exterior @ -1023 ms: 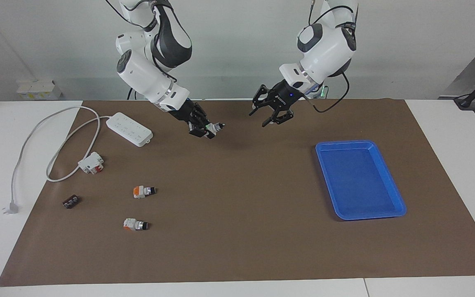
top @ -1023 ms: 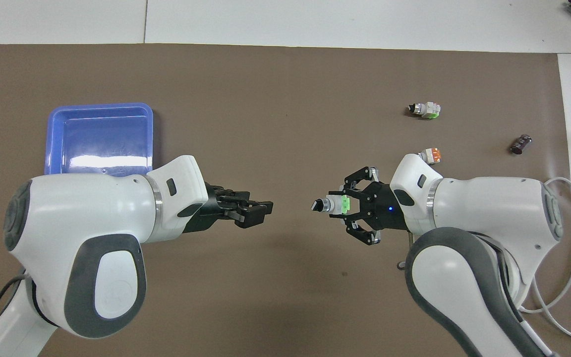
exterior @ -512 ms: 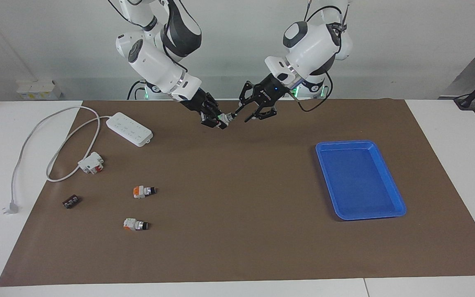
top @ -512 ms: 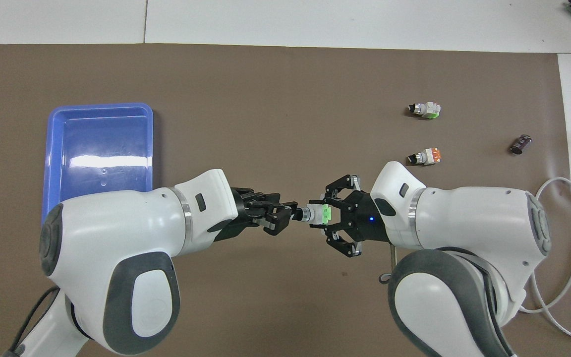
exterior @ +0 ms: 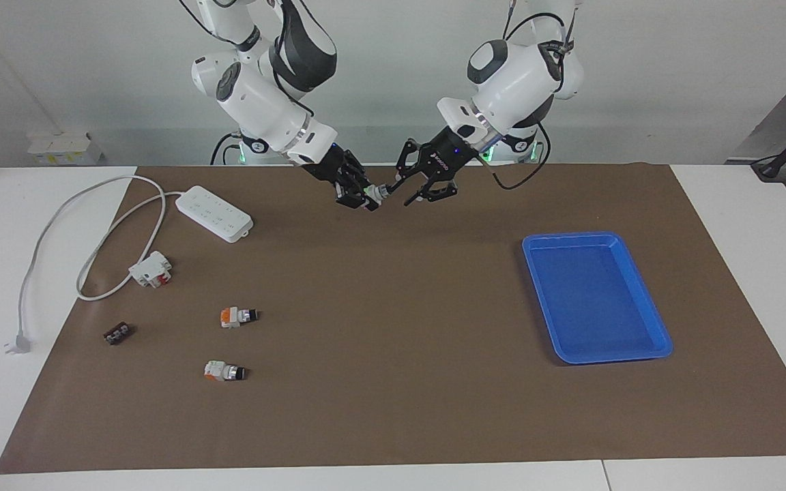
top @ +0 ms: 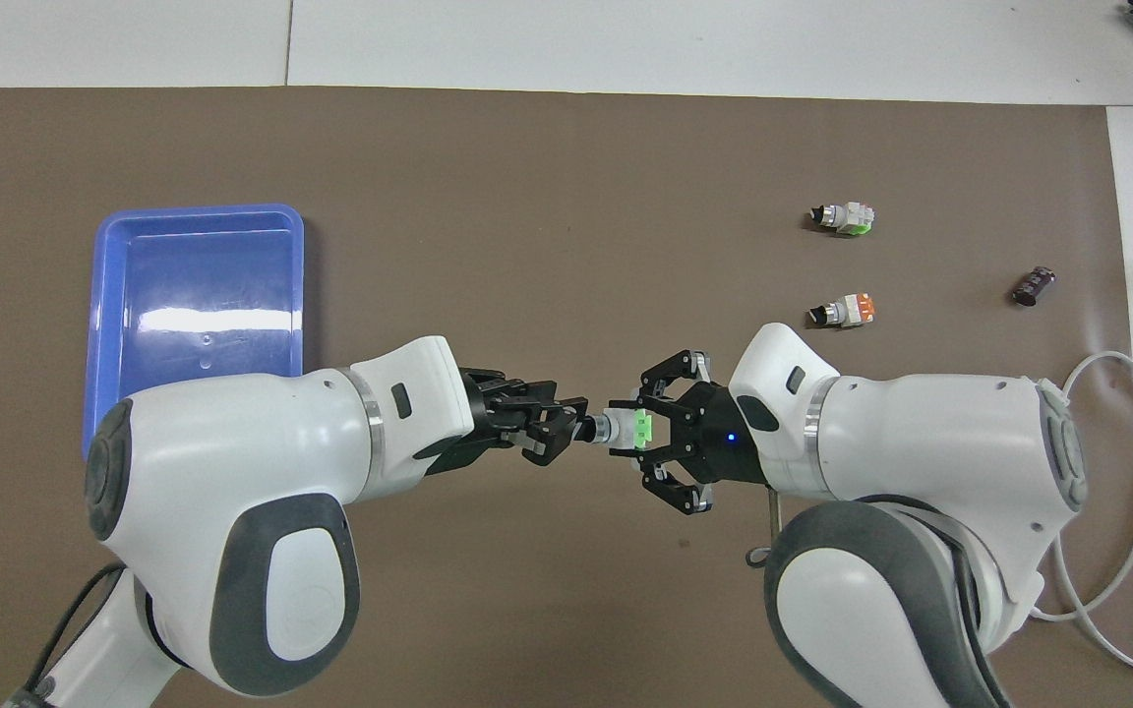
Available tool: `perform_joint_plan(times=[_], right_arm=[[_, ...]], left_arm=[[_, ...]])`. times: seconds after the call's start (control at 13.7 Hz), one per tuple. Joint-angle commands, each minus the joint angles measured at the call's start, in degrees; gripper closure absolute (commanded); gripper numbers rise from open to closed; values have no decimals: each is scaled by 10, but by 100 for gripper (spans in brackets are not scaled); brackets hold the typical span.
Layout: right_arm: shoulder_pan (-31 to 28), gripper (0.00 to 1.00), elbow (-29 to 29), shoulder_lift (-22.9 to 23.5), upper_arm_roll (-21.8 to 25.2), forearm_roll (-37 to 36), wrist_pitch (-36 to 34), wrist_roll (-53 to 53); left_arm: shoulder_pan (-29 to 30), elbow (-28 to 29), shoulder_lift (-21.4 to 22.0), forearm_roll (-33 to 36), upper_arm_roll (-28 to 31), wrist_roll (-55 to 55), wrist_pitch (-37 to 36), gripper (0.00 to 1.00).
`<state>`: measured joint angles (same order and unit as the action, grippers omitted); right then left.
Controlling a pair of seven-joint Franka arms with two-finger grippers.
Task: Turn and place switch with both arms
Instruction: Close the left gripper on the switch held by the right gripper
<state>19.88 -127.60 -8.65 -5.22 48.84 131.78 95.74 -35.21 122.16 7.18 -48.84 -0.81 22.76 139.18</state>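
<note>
My right gripper (exterior: 364,197) is shut on the switch (exterior: 374,195), held in the air over the mat near the robots' edge. In the overhead view the right gripper (top: 637,431) grips the switch's (top: 618,430) bright green end, and the black-and-silver knob points toward my left gripper (top: 552,433). The left gripper (exterior: 398,195) meets it from the left arm's end. Its fingers stand apart, with their tips at the knob.
A blue tray (exterior: 645,300) lies toward the left arm's end. Toward the right arm's end lie two small orange-ended switches (exterior: 237,316) (exterior: 224,372), a white-and-red block (exterior: 151,269), a small dark part (exterior: 117,333) and a white power strip (exterior: 214,213) with its cable.
Both arms have swung together over the mat near the robots. The left gripper has closed the gap and now reaches the switch's knob; the right gripper has kept hold of the switch.
</note>
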Motion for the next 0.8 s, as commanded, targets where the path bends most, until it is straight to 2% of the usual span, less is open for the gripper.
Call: perform_joint_plan(times=[0.0, 0.15, 0.51, 0.73], right_arm=[[-3, 100, 4, -11, -6, 17, -6, -13], [-3, 100, 4, -11, -7, 17, -6, -13], [-3, 100, 4, -11, -7, 17, -6, -13], [-3, 100, 4, -11, -7, 17, -5, -13]], left_arm=[[-21, 10, 5, -12, 6, 32, -24, 62], [-18, 9, 9, -13, 7, 71, -56, 64], [-19, 12, 11, -12, 7, 77, -70, 63], [-16, 9, 10, -12, 7, 77, -70, 68]])
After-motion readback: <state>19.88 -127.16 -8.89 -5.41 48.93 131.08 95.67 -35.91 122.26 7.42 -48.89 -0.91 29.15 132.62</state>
